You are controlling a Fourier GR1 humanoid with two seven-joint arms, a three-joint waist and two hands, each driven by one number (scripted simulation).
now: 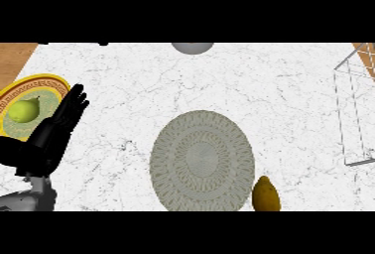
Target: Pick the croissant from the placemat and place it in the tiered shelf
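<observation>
A round grey woven placemat (201, 159) lies in the lower middle of the marble counter. A golden-brown croissant (266, 194) sits at the placemat's lower right edge, mostly off it, near the bottom of the view. The wire tiered shelf (356, 114) stands at the right edge, only partly in view. My left hand (55, 131) rests at the left with its fingers straight and pointing up, holding nothing. It is far from the croissant. My right hand does not show.
A yellow-rimmed plate (44, 89) at the left edge carries a green pear (23, 110), partly behind my left hand. A grey round object (193, 47) sits at the counter's far edge. Wood surface (15, 57) shows at the top left corner.
</observation>
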